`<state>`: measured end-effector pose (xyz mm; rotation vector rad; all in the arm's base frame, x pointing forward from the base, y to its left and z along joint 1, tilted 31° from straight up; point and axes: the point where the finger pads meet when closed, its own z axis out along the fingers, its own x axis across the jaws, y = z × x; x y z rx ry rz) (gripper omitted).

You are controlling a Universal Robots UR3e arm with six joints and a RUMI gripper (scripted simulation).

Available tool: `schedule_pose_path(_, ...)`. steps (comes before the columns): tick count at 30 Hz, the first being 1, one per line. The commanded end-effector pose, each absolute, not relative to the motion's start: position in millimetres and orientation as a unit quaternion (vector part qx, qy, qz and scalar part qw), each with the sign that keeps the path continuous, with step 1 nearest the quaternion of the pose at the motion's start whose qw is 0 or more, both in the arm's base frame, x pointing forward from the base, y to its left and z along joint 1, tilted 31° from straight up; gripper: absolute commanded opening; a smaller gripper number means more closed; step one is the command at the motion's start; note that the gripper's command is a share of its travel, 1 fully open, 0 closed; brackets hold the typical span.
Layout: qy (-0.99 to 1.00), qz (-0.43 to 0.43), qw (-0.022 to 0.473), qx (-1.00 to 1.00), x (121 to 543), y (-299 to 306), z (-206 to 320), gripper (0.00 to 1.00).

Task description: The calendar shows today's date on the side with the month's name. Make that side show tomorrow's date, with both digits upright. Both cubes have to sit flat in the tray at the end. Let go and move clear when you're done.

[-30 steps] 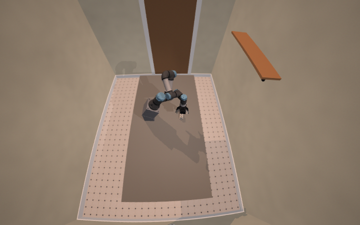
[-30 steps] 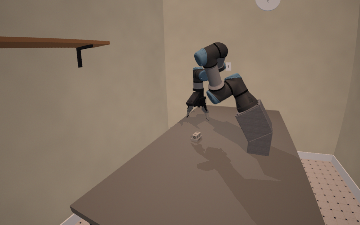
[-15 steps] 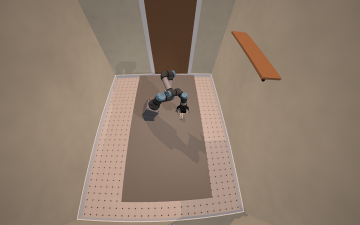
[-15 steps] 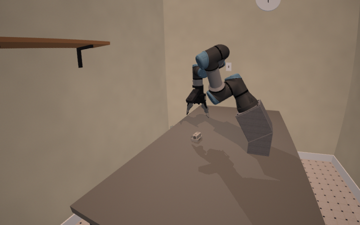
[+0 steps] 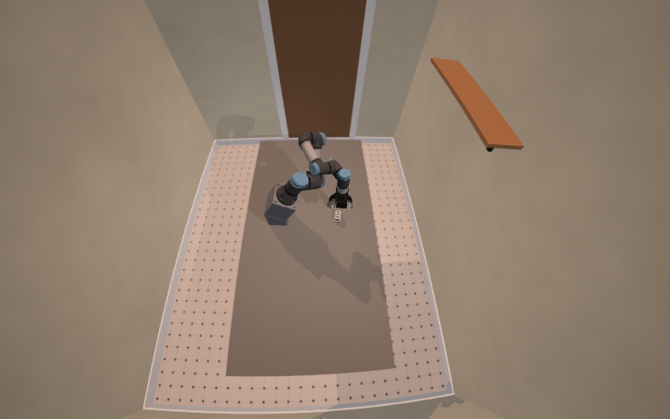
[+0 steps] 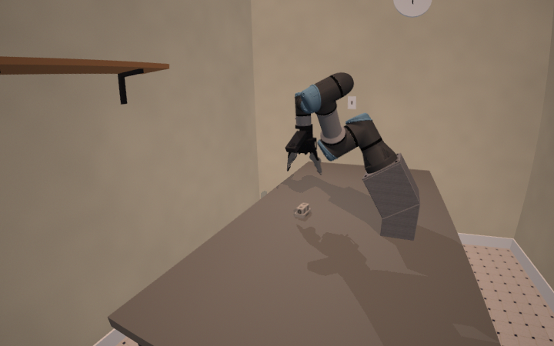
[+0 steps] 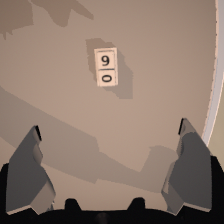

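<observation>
The gripper (image 5: 340,207) (image 6: 305,171) (image 7: 108,123) hung above the table (image 5: 311,320) (image 6: 245,264) (image 7: 165,65), its two fingers spread wide with nothing between them, pointing down. Below it and well clear of the fingertips sat the calendar: a small, pale tray (image 5: 337,222) (image 6: 297,216) (image 7: 96,65) with two off-white cubes side by side in it, both looking seated flat.

Seen from the wrist, one cube (image 5: 337,213) (image 6: 300,210) (image 7: 105,60) carried a bold dark 9 on its top face, upright in that view. Its neighbour (image 5: 337,218) (image 6: 305,207) (image 7: 106,78), lying closer to the fingers in the same view, bore a 0 that looked wider than tall, as though lying on its side. A dark rounded figure also marked an end face in the exterior view; the rest of the side faces were too small to read, the month's name included. The tray's shadow spread over the table around it.

Off to one side of the gripper stood the grey pedestal (image 5: 280,212) (image 6: 392,191), bearing the arm. Farther out, on the gripper's opposite side, an orange-brown shelf (image 5: 476,103) (image 6: 81,66) jutted from the wall.

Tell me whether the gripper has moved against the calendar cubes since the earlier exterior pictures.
Yes: in the exterior view, the gripper has moved upward, widening its gap from the calendar cubes, which have stayed put.
</observation>
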<state>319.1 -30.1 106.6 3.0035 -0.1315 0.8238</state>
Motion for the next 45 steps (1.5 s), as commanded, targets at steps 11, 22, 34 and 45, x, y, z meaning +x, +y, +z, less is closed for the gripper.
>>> schedule_pose_path(11,-0.036,0.269,-0.007,0.963,306.4,-24.9,119.6,1.0)
schedule_pose_path(22,-0.036,0.269,-0.007,0.963,305.7,-24.9,120.8,1.0)
schedule_pose_path(34,-0.036,0.269,-0.007,0.963,305.7,-24.7,120.5,1.0)
schedule_pose_path(45,-0.036,0.268,-0.007,0.963,305.6,-24.7,120.4,1.0)
